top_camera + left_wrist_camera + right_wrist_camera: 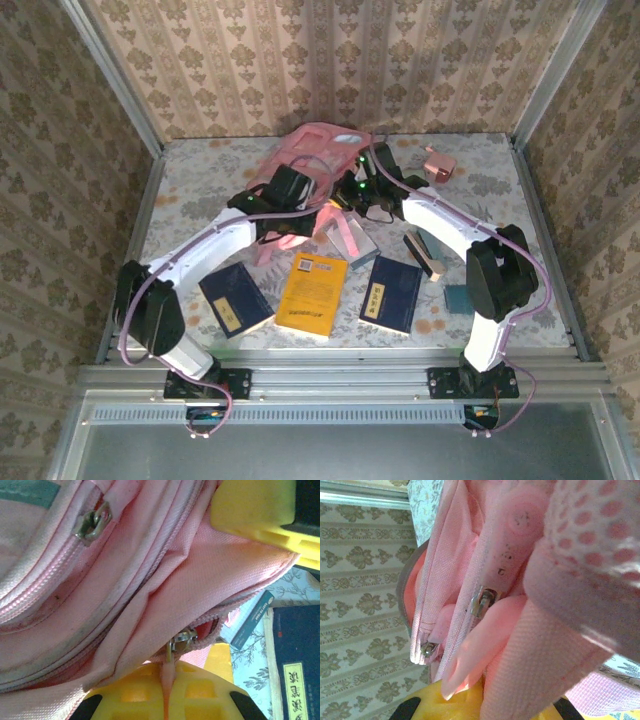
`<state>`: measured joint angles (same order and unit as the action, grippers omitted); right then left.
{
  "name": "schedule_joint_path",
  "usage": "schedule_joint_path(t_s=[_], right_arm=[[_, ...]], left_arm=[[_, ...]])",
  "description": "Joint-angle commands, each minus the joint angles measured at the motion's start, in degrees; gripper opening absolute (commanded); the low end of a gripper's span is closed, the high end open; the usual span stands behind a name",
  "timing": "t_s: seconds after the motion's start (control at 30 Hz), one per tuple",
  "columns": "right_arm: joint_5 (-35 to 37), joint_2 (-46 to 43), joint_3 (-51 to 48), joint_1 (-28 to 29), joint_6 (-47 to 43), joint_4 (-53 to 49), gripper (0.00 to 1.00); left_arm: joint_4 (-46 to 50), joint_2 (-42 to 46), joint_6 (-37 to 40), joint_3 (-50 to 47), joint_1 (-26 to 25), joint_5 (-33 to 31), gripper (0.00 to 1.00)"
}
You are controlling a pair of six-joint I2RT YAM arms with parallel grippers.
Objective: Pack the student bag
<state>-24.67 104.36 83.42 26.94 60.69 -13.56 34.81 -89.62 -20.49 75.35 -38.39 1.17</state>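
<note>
Top external view shows the student bag [318, 148] lying at the far middle of the desk [200, 185], with the left tool [215, 595] and right tool [475, 700] at its near edge, each clamped shut on its pink fabric.

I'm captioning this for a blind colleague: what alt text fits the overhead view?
Two robot arms meet at a pink backpack on a floral table. A yellow book lies nearer, between two dark blue books; a small pink box sits at the back right.
</note>
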Motion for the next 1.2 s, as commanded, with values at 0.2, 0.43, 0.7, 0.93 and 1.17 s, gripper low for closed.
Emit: schedule_joint_path(t_s=[0.2,0.43,0.7,0.93,1.17], right_arm=[[-2.38,-3.55,4.21,-0.13,-5.4,-2.88,0.0],[-3.95,-3.15,4.2,1.37,-4.64,-1.57,0.0],[-4.23,-2.76,3.98,2.78,-4.35,-1.16,0.0],[-4.8,-2.53,4.19,3.03,-4.15,-0.68,0.0],[-5.21,-2.32,4.13,3.3,-4.0,-0.16,0.0]], left_arm=[[-6.09,7.03,-3.23,-8.95,4.81,9.93,0.04],[-8.7,6.98,-3.54,-9.13,5.34,13.25,0.1],[-10.16,6.21,-4.2,-7.99,5.77,15.26,0.19],[-11.16,6.25,-5.08,-8.49,5.78,16.06,0.26],[-11.21,5.97,-5.11,-8.16,5.87,16.01,0.09]])
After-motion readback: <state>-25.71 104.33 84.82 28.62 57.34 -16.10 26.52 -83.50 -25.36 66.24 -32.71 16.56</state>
